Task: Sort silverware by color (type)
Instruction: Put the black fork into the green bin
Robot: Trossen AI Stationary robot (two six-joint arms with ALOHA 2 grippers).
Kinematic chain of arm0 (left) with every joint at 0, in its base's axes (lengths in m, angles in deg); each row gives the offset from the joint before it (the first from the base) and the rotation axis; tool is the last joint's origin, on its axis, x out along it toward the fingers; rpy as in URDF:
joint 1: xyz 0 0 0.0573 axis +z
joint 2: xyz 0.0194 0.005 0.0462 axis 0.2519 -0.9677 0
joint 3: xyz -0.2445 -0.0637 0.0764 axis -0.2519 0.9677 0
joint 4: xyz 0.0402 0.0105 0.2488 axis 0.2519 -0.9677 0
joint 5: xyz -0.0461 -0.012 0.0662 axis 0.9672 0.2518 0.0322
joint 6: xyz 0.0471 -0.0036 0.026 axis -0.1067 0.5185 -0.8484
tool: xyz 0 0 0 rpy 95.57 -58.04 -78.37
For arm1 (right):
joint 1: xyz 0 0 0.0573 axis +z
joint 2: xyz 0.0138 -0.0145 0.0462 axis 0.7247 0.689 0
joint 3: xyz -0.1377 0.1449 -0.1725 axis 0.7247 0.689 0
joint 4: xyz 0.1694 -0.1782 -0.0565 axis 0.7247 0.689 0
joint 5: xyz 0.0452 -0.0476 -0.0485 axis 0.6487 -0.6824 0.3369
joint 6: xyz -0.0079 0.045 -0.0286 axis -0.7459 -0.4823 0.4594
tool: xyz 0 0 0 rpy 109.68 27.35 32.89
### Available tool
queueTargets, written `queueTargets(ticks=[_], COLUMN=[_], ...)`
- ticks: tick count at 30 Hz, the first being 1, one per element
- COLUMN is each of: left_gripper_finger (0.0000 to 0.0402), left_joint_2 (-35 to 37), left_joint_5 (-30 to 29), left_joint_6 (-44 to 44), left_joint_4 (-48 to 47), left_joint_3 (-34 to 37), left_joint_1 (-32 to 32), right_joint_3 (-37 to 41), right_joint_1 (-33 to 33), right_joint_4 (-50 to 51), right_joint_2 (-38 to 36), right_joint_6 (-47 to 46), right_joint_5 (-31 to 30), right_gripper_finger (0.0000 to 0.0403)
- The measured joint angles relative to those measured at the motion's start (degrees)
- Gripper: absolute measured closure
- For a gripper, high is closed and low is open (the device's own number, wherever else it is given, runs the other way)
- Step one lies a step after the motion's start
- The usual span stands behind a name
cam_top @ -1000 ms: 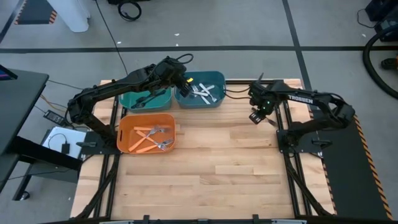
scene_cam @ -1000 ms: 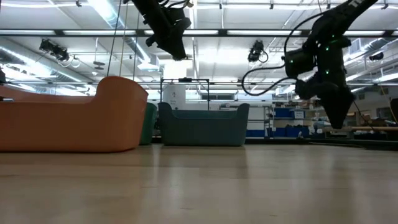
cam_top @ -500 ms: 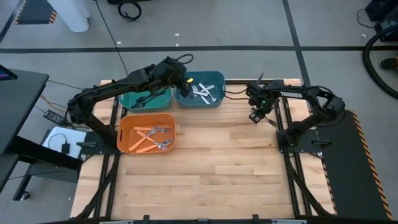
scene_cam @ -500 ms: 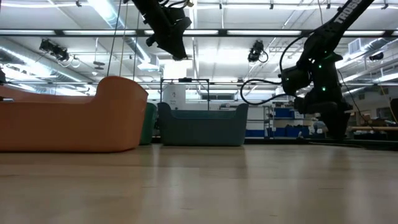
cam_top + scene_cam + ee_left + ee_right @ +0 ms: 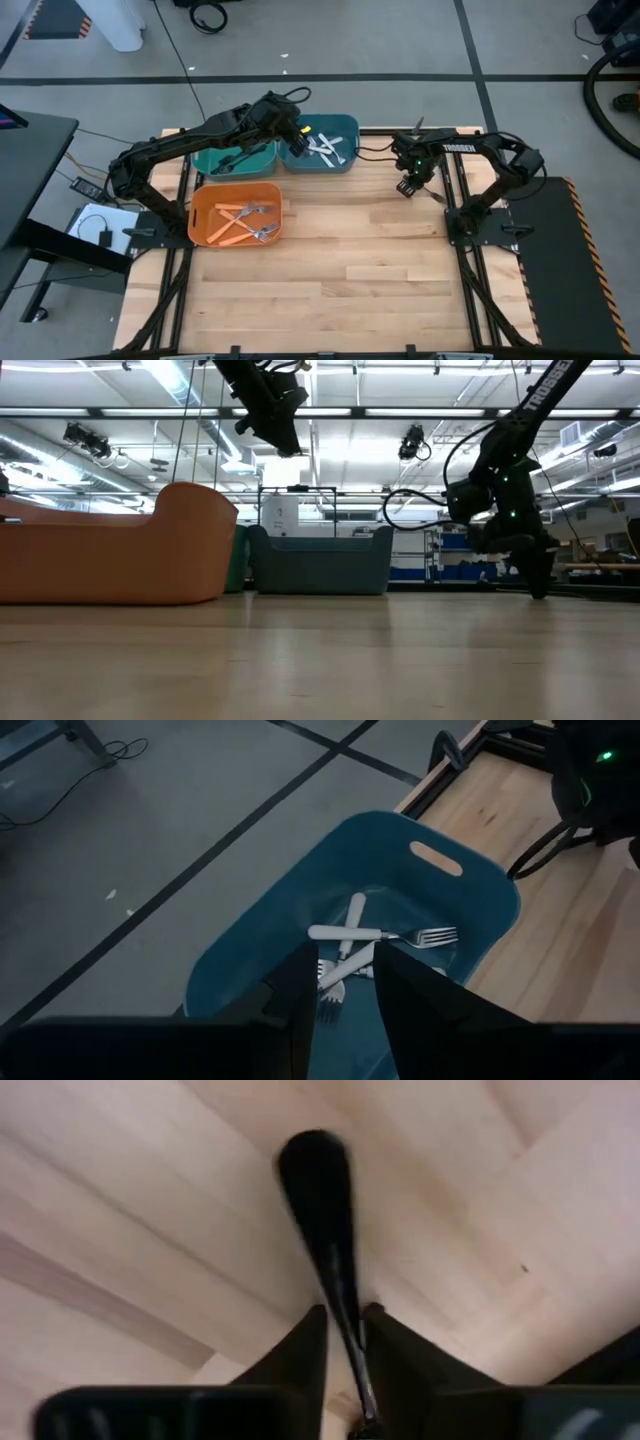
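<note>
My right pincer (image 5: pixel 345 1342) is clamped on a black fork (image 5: pixel 325 1220) just above the table (image 5: pixel 360 260). My left pincer (image 5: pixel 343 982) hangs open over the blue bin (image 5: pixel 480 885) of white-handled forks (image 5: pixel 375 933). Nearly all sorted; this one is left.

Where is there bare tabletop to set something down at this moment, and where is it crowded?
Free: the near half of the table, and the strip between the orange bin and the right hand, which is shut on a black utensil. Crowded: the far left edge, with the green bin, blue bin and left hand.
</note>
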Motion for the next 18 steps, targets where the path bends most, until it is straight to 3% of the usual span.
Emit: queueTargets(ticks=[4, 10, 14, 18], left_gripper_finger=[0.0292, 0.0292, 0.0292, 0.0292], left_joint_2=[0.0, 0.0, 0.0, 0.0], left_joint_5=[0.0, 0.0, 0.0, 0.0], left_joint_6=[0.0, -0.1, -0.1, 0.1], left_joint_4=[0.0, 0.0, 0.0, 0.2], left_joint_3=[0.0, 0.0, 0.0, 0.0], left_joint_1=[0.0, 0.0, 0.0, 0.0], right_joint_3=[0.4, 0.3, -0.2, -3.9], right_joint_1=[0.0, 0.0, 0.0, 0.5], right_joint_4=[1.0, 2.0, 2.2, 1.5], right_joint_2=[-2.3, -6.4, -9.9, -14.3], right_joint_6=[0.0, -0.2, -2.6, -4.4], right_joint_5=[-0.4, 0.4, 5.8, 15.5], right_gripper_finger=[0.0385, 0.0374, 0.0387, 0.0387])
